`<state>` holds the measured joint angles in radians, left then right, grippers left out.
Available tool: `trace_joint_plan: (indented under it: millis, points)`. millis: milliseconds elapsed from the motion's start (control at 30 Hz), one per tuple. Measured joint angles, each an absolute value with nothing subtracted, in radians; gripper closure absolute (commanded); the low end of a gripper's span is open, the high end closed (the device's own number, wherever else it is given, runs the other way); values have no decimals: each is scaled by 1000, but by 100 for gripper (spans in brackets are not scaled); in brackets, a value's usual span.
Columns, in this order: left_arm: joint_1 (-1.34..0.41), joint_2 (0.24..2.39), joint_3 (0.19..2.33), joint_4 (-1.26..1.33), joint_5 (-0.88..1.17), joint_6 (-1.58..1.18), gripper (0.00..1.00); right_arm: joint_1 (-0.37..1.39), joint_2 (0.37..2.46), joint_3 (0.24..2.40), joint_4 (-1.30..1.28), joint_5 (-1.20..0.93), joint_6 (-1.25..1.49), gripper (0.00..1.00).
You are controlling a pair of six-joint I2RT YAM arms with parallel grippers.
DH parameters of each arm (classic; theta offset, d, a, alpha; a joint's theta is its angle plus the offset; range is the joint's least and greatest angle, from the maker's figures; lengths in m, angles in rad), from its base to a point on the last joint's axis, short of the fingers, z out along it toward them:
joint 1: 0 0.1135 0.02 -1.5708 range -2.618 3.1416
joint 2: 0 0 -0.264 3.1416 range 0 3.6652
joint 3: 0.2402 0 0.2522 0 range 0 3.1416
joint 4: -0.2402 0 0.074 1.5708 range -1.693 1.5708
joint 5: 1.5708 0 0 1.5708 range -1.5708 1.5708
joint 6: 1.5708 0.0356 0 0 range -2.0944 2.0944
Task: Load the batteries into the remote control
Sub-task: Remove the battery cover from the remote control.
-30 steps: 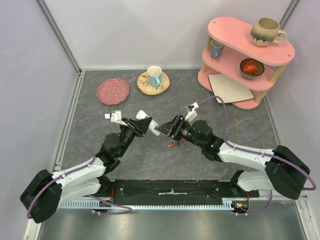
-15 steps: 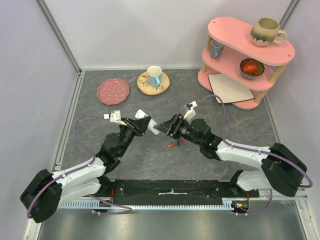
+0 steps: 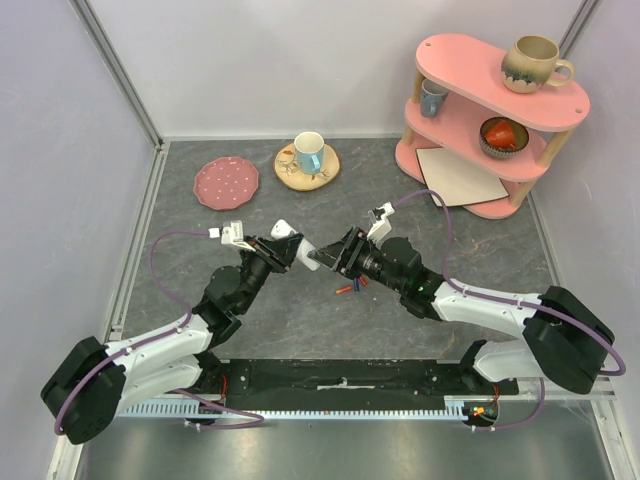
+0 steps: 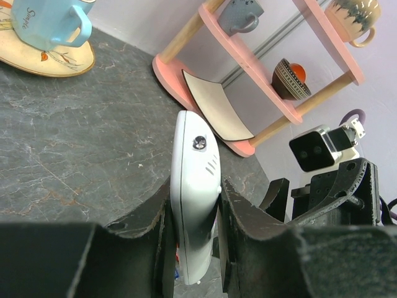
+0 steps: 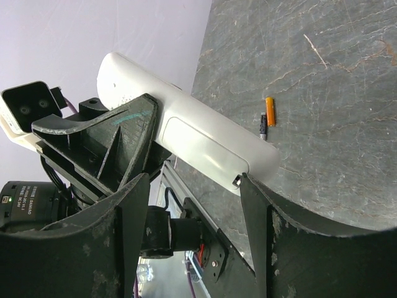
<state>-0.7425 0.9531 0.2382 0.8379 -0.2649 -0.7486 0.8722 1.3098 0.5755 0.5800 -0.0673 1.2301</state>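
One remote control (image 4: 194, 155), white, held above the table (image 3: 480, 250) near its middle. Left gripper (image 4: 193, 214) is clamped on it, both fingers (image 4: 242, 217) pressed against its long sides. Right gripper (image 5: 192, 186) sits at the remote's 4 o'clock in the top view, part open, one fingertip at the battery cover's latch; contact unclear. Batteries (image 3: 347, 288) lie loose at the right gripper's 5 o'clock. Nothing visibly moved since half a second ago.
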Motion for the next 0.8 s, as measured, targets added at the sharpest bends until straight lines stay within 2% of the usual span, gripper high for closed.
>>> trace_joint_plan:
  millis: [800]
  points:
    - [-755,953,250,817,-279,-735,98,872,1285,577,545,-71,1227,33]
